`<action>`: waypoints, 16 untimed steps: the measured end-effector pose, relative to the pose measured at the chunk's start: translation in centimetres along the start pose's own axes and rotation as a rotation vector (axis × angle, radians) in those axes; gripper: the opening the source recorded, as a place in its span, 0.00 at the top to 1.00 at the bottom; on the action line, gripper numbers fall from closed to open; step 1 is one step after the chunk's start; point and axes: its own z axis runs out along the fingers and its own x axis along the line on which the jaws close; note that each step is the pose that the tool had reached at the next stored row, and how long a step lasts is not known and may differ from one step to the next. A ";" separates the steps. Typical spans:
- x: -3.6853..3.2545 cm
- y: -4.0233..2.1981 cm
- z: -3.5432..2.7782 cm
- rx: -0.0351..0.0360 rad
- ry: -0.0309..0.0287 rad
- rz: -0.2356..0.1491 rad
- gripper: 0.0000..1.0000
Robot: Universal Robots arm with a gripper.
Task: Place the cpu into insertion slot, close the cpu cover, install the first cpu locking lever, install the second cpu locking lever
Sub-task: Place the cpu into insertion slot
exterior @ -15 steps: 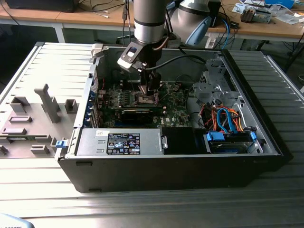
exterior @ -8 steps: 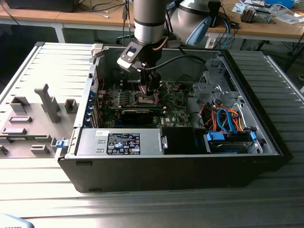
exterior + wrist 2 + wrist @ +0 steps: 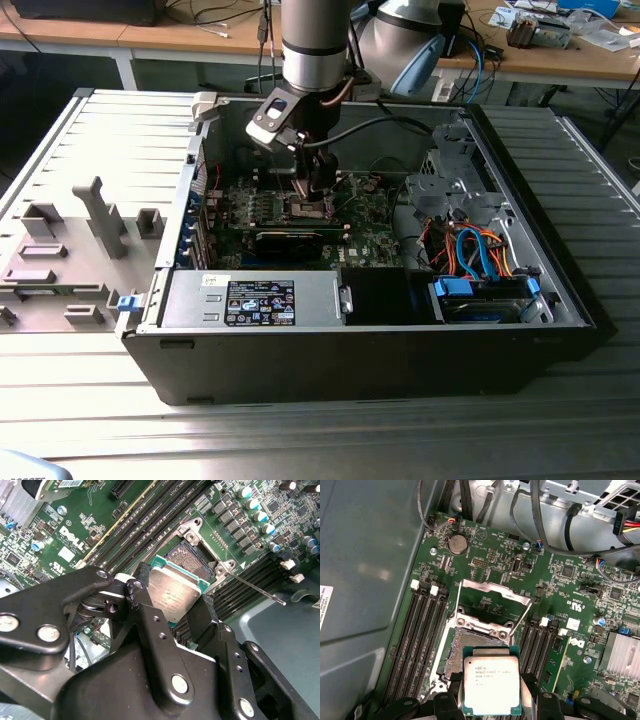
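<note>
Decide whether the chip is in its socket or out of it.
Out. The pincer holds the chip by two edges, and the socket has its pin field bare beside it in the second wrist view.

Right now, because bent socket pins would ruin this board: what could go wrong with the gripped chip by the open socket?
The black gripper holds the silver-topped square cpu seemingly offset from the dark square insertion slot; lowered so, it could land on the metal rim or bend pins. The thin wire locking lever juts out beside the slot, where the gripper might snag it. The raised silvery frame cpu cover could fall shut if knocked.
</note>
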 end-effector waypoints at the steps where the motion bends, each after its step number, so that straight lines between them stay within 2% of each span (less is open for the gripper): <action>1: 0.00 0.00 0.00 0.0000 0.0000 0.003 0.45; 16: 0.00 0.00 0.02 0.0007 -0.0005 0.032 0.45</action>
